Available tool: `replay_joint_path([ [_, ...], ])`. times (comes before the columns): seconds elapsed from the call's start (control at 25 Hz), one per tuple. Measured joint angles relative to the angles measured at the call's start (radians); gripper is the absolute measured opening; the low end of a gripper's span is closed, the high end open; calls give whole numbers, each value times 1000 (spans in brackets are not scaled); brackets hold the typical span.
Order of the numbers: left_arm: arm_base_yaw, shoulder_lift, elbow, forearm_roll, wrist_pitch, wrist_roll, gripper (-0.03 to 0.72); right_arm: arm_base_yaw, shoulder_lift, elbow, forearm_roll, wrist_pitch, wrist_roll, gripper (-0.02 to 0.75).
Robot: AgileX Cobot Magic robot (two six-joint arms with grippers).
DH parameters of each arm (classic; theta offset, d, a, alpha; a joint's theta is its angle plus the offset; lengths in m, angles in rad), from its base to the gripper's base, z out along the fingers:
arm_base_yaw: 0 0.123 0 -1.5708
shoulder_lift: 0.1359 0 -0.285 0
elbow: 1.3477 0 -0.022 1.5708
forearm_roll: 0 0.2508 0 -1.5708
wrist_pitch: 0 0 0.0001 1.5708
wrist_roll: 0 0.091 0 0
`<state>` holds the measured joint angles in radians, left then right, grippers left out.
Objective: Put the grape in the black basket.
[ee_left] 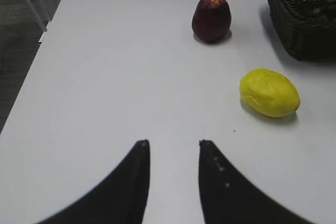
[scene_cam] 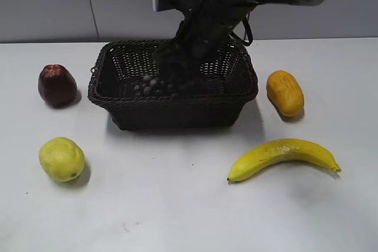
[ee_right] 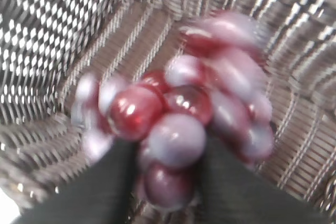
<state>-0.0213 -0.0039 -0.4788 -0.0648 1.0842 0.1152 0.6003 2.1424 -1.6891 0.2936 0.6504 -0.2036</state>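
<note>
Inside the black basket the grape is being released by the right tool; the left tool is kept apart above the worktop.

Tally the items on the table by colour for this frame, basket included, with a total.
Yellow: 2, the lemon and the banana
Orange-yellow: 1, the oblong fruit
Dark red: 2, the apple-like fruit and the grape bunch
Black: 1, the basket
Total: 6
</note>
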Motion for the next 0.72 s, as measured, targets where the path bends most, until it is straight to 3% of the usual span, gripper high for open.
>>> replay_joint_path([
  [0.12,0,0,0,0,0,0,237,0,-23,-21,-11,51,0,627],
  [0.52,0,0,0,0,0,0,237,-13,-238,-104,-102,340,11,627],
  [0.72,0,0,0,0,0,0,237,-110,-281,-105,-106,464,32,617],
])
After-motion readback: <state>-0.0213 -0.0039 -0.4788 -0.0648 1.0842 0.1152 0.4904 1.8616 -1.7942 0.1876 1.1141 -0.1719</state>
